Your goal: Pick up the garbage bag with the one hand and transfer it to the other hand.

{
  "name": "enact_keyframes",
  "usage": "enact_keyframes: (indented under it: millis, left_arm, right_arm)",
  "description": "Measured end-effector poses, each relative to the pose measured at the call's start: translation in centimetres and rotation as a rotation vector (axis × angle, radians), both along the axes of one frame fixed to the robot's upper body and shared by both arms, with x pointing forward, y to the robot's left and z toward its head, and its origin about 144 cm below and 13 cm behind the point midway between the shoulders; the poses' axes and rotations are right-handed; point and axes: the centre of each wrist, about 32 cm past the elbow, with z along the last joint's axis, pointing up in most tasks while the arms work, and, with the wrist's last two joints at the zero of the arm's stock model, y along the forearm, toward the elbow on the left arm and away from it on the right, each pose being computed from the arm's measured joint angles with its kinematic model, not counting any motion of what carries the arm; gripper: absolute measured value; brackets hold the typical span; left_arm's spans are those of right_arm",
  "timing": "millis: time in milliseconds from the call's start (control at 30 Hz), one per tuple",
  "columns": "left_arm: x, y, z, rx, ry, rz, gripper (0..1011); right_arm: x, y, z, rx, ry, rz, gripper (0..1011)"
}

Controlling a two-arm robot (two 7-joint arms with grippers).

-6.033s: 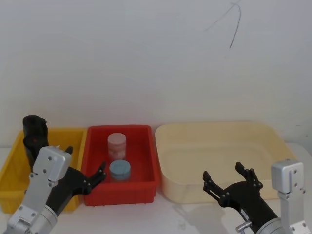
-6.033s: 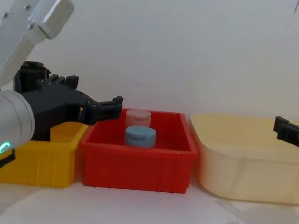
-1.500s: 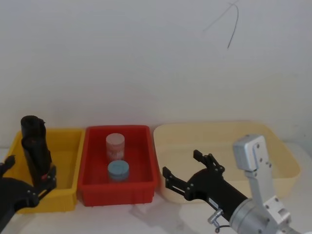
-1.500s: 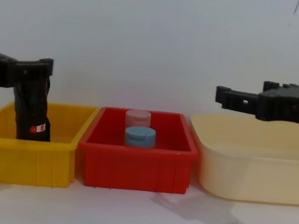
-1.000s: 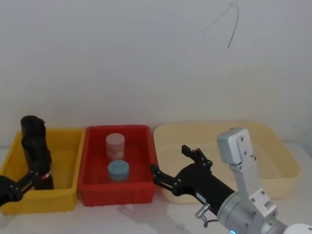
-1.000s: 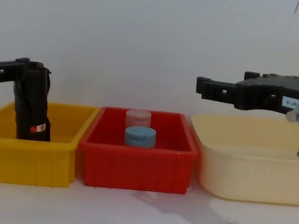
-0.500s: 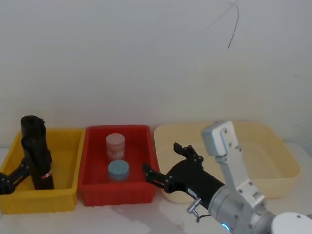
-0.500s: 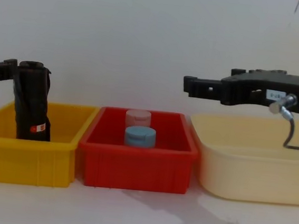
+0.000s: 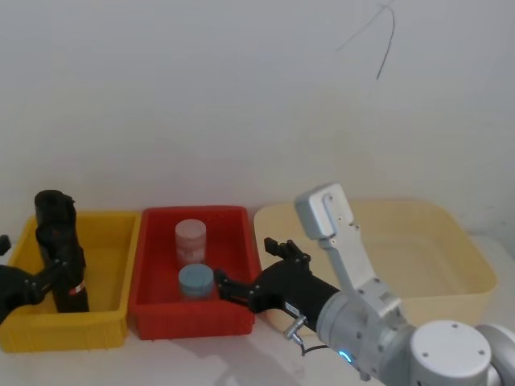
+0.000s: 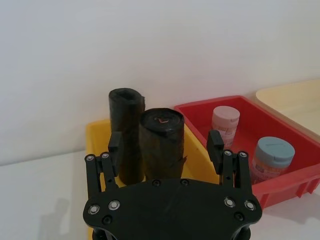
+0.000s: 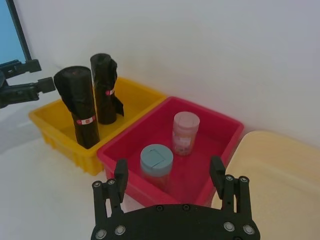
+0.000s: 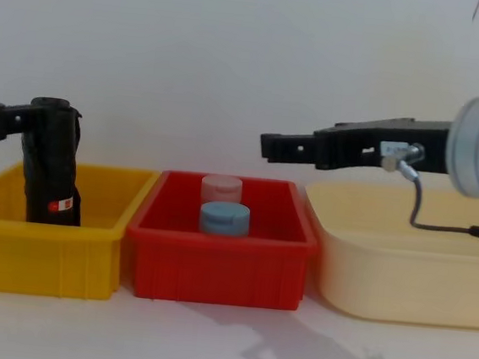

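Two black garbage bag rolls stand upright in the yellow bin (image 9: 68,328). The nearer garbage bag (image 10: 161,142) has a red-and-white label (image 12: 58,205), and the second roll (image 10: 125,132) stands just behind it. My left gripper (image 10: 165,149) is open at roll-top height, one finger showing on each side of the nearer roll, its tips (image 12: 20,118) just reaching it. My right gripper (image 9: 244,263) is open and empty. It hangs above the red bin (image 9: 193,322), pointing toward the rolls.
Inside the red bin stand a pink tub (image 9: 192,237) and a blue tub (image 9: 196,280). A large cream bin (image 9: 451,241) sits to its right. A white wall rises close behind the three bins. Bare white tabletop lies in front of them.
My right gripper has swung left from the cream bin to above the red bin. My left gripper has come in from the left toward the rolls. The rolls have not moved.
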Motion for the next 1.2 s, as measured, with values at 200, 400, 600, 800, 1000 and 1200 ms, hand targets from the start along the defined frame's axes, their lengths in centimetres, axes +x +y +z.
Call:
enact_keyframes:
  millis: [200,400,600,800,1000,1200]
  left_arm:
    - [0.9,-0.5,0.1,0.005,0.011,-0.011,1001]
    - [1.5,-1.1,0.4,0.016,0.022,0.006,1001]
    - [1.7,-1.5,0.6,0.026,0.04,0.036,1001]
    - [1.9,-1.7,0.9,0.029,0.051,0.042,1001]
    - [2.4,-1.8,1.0,0.03,0.062,0.032,1001]
    - [3.4,-1.9,1.1,0.031,0.081,0.014,1001]
  right_arm:
    - [1.0,1.0,0.5,-0.006,0.061,0.001,1001]
    - [1.9,1.9,1.0,-0.002,0.121,0.006,1001]
    - [2.6,2.6,1.4,0.006,0.157,0.012,1001]
    - [3.2,3.0,1.5,0.016,0.18,0.008,1001]
    - [3.6,3.3,1.5,0.024,0.198,0.002,1001]
    - [3.9,3.6,1.4,0.03,0.215,-0.001,1001]
